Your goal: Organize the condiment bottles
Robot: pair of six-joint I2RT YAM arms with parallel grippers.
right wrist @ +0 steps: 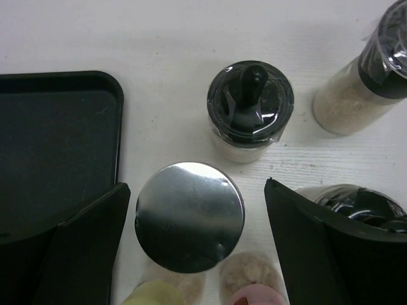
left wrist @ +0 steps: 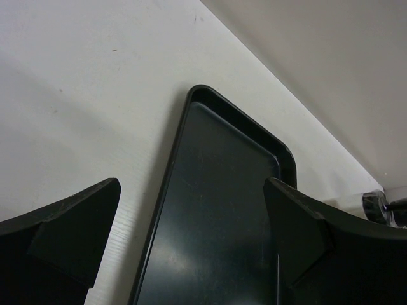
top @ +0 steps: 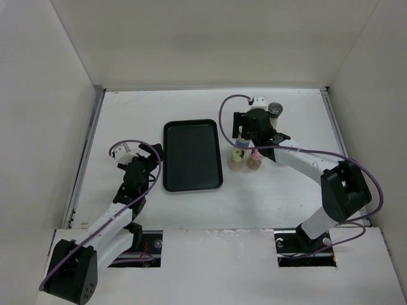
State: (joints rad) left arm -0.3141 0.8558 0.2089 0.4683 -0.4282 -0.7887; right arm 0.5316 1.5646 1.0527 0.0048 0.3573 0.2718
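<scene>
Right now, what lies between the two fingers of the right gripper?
The silver-capped jar stands inside the open right gripper, one finger on each side of it; the right wrist view shows this.

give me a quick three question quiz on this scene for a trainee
1. True or false: the black tray holds a bottle.
2. Multiple choice: the jar centred between the right gripper's fingers has a cap that is: A red, B silver, C blue.
3. Short answer: are the left gripper's jaws open or shut?
Key: 1 false; 2 B; 3 open.
</scene>
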